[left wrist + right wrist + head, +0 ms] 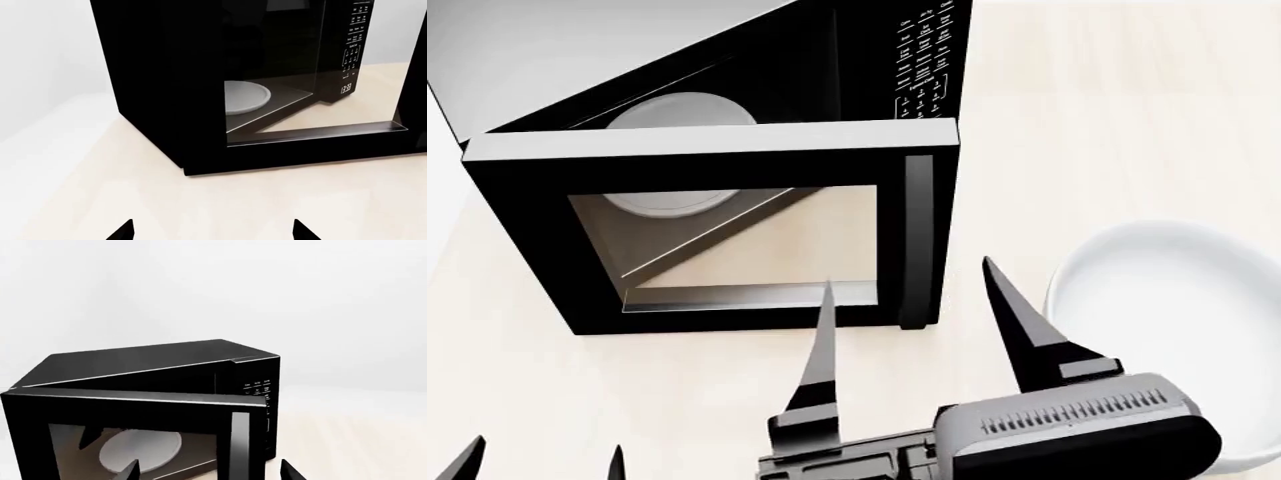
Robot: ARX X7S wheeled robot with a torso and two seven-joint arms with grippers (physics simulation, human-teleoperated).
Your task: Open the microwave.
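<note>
The black microwave (827, 70) stands on the pale table with its windowed door (734, 300) swung well out from the body. Through the window I see the round white turntable plate (674, 200). The keypad (928, 60) faces the near right. My right gripper (908, 272) is open just in front of the door's handle edge, with nothing between its fingers. In the right wrist view the door (133, 405) and its grey handle strip (239, 445) sit just past the open right gripper (208, 471). My left gripper (545, 447), also open, hangs low at the near left. The left wrist view shows the microwave's cavity and plate (243, 96) beyond the left gripper (213, 230).
A large white bowl (1174, 330) sits on the table (1121, 120) to the right of my right gripper. A pale wall (213, 290) rises behind the microwave.
</note>
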